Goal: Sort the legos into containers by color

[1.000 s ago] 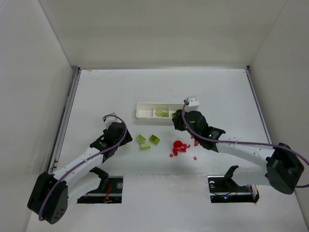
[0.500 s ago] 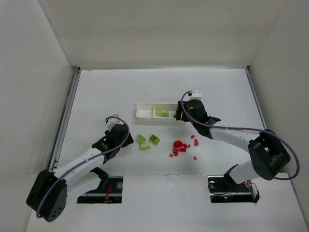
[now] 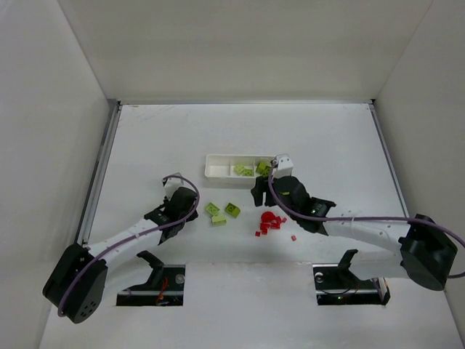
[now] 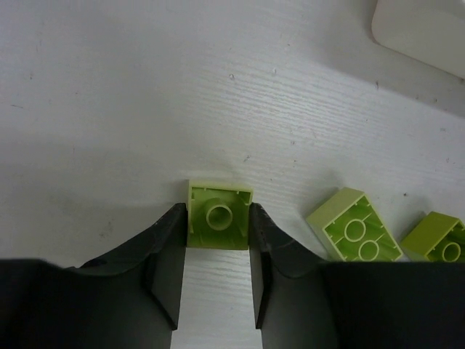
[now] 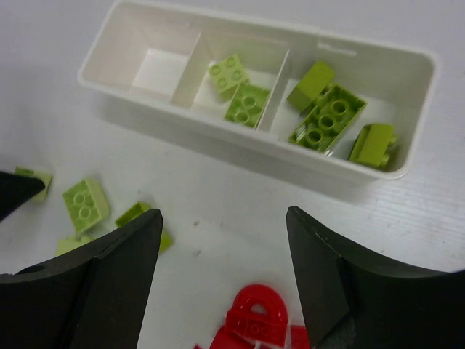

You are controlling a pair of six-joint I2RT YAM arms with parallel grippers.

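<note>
L: left gripper (image 4: pixel 216 243) narrow, pinching lime brick (image 4: pixel 219 214) by its near edge, 8 o'clock of tray (image 5: pixel 218 156) | R: right gripper (image 5: pixel 224 218) wide, empty, over red pieces (image 5: pixel 254 320) | RISK: shallow fingertip hold; brick may twist out on lifting

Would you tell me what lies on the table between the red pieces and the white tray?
Nothing: the right wrist view shows bare table from the red pieces to the tray, beneath the open right gripper.
</note>
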